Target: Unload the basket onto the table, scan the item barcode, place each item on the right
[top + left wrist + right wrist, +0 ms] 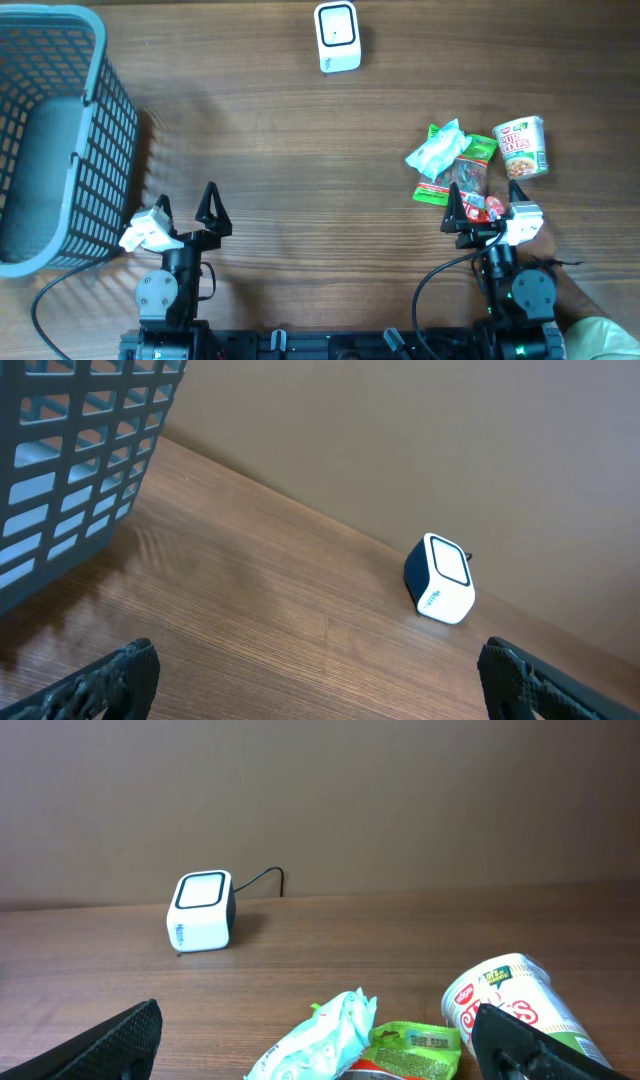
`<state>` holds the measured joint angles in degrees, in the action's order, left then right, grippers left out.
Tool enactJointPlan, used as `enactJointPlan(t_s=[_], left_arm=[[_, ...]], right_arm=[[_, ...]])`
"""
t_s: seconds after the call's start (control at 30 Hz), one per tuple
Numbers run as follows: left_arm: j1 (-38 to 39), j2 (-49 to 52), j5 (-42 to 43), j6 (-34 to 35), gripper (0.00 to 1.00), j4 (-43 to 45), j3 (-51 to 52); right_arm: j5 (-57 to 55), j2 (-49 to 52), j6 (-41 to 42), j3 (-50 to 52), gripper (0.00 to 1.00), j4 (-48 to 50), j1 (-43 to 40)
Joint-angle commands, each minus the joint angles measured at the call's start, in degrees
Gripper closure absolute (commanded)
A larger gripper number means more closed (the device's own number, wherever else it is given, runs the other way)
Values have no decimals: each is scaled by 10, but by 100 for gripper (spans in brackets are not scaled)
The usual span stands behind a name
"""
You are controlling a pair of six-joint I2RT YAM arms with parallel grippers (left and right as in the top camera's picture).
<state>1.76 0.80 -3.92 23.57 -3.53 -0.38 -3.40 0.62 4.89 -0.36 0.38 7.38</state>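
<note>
Green-and-white crinkly snack packets and a paper noodle cup sit just ahead of the right tool, which gapes wide, holding nothing (left tool likewise, but well apart). White boxy scanner lies further ahead-left.

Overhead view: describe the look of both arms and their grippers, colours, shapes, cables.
The left arm and right arm are black with round dark grey joints. The left gripper and right gripper each have two black pointed fingers with a rough textured surface and a white block on the outer side. A black cable loops from each base.
</note>
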Motion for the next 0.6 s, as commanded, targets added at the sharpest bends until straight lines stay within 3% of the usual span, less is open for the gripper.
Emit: enactJointPlan(t_s=[0.0,0.57], left_arm=[[-3,-5,7,-9,0,-3,1],[-3,-5,7,-9,0,-4,1]], right_arm=[[7,-3,-4,1,0,2,-2],[7,-3,-4,1,0,2,-2]])
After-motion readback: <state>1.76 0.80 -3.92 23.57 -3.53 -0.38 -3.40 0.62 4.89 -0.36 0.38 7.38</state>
